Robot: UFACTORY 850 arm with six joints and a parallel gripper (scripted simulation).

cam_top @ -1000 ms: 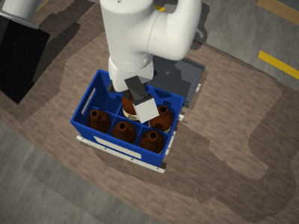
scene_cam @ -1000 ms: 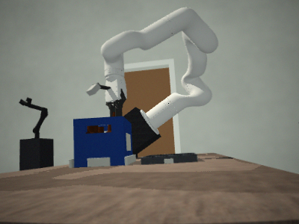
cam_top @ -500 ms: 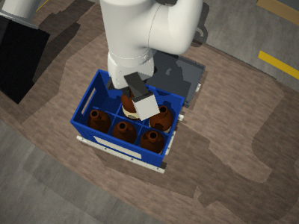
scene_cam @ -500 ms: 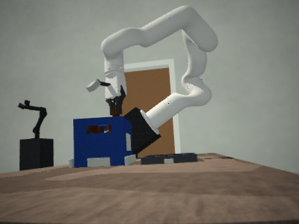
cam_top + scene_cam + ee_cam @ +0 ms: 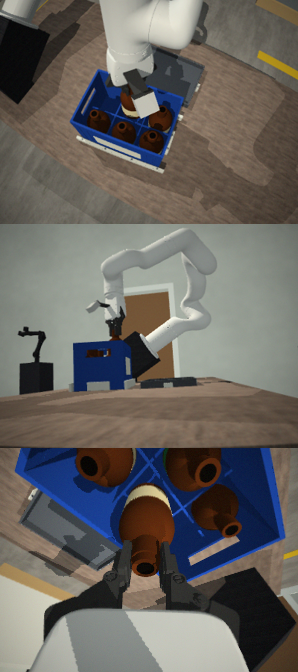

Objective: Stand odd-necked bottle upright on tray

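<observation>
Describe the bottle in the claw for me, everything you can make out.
The bottle is brown, glossy and glass-like, with round shoulders, a short neck, a dark open mouth and a cream band. It looks roughly upright, its shoulder above the rim of the blue crate. The claw grips its neck from two sides; its base is hidden.

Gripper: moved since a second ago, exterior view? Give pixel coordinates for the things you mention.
Yes, up: the gripper (image 5: 127, 90) (image 5: 115, 334) (image 5: 146, 551) now shows its fingertips clear above the rim of the crate (image 5: 85, 131) (image 5: 102, 371) (image 5: 260, 513); earlier they reached down to it.
</observation>
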